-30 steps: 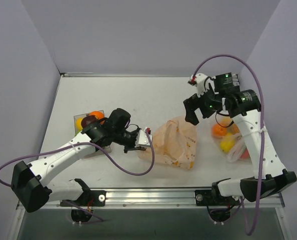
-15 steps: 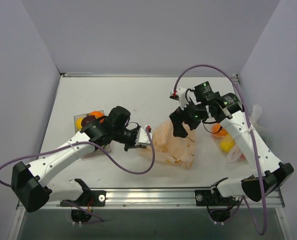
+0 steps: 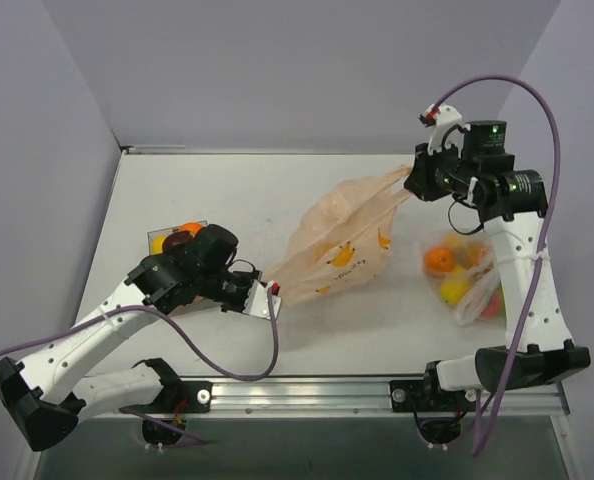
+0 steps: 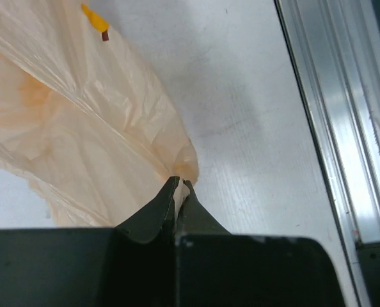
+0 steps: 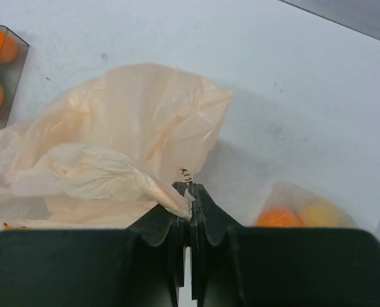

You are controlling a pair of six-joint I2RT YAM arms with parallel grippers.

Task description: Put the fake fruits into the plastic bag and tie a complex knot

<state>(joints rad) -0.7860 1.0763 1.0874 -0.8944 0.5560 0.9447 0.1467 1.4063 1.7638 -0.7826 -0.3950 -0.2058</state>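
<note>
The peach plastic bag (image 3: 342,245) is stretched across the table between both arms. My left gripper (image 3: 274,291) is shut on its lower left corner (image 4: 180,167), well above the table. My right gripper (image 3: 414,178) is shut on a twisted strip of the plastic bag (image 5: 145,182) and holds it lifted at the upper right. Some fake fruits (image 3: 182,236), orange, yellow and maroon, lie in a clear tray (image 3: 157,240) behind the left arm. More fake fruits (image 3: 447,268) lie in a clear whitish bag (image 3: 472,300) at the right. No knot shows.
The metal rail (image 3: 307,388) runs along the near table edge, seen close in the left wrist view (image 4: 334,109). Grey walls stand at the left, back and right. The tray edge with orange fruit (image 5: 1,48) shows in the right wrist view.
My right gripper went down to the bag, shut on it and pulled it up and to the right. The left arm drew back toward the near left, stretching the bag.
</note>
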